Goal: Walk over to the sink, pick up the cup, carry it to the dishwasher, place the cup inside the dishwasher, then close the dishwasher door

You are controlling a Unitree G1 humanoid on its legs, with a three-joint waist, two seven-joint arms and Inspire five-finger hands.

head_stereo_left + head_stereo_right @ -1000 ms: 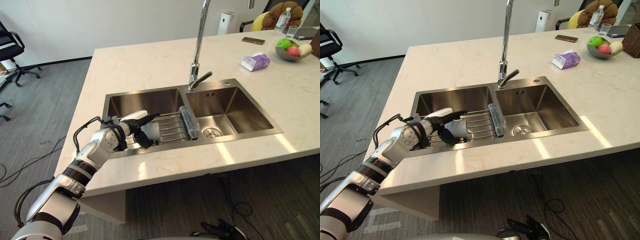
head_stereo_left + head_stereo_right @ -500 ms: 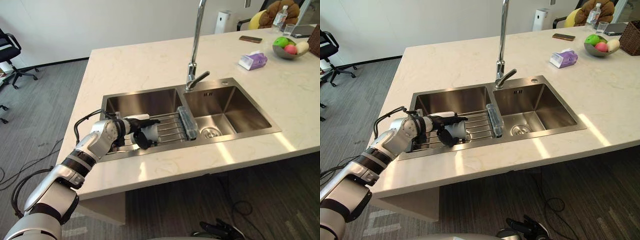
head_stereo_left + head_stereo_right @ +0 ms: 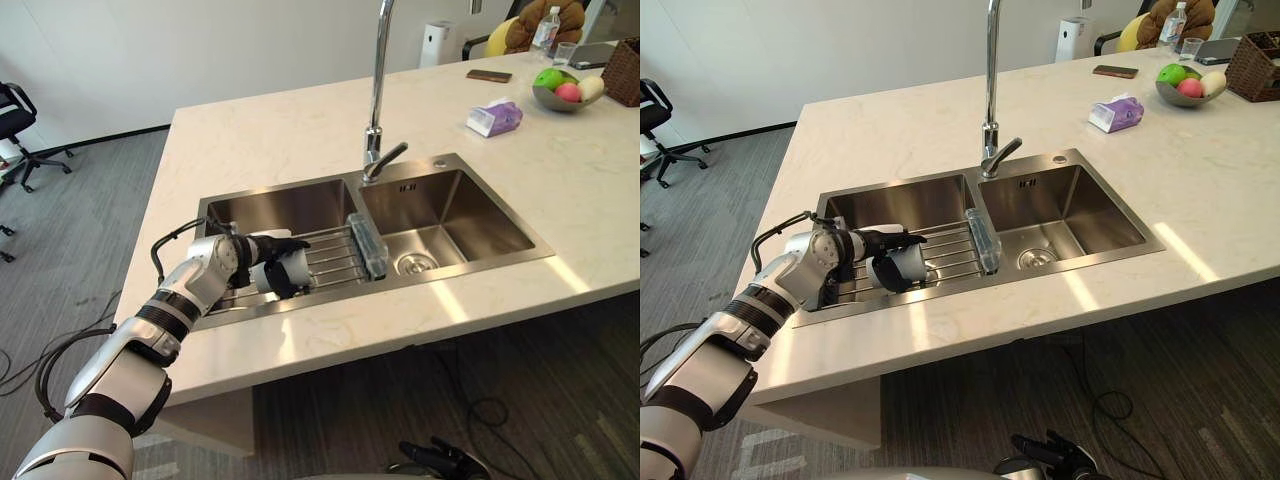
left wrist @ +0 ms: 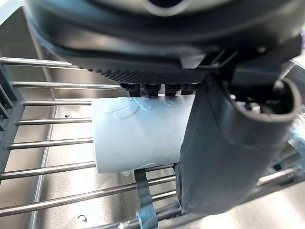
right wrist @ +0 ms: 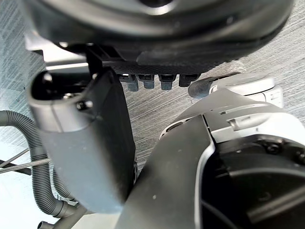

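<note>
Cup: pale, laid on its side on the wire rack that is set across the left basin of the sink, left of centre in the head views. The left hand is at it but still open, the thumb being on one side and the fingers spread on the other. Right hand: seen at the bottom edge of the head views, well apart from the cup; it is spread.
</note>
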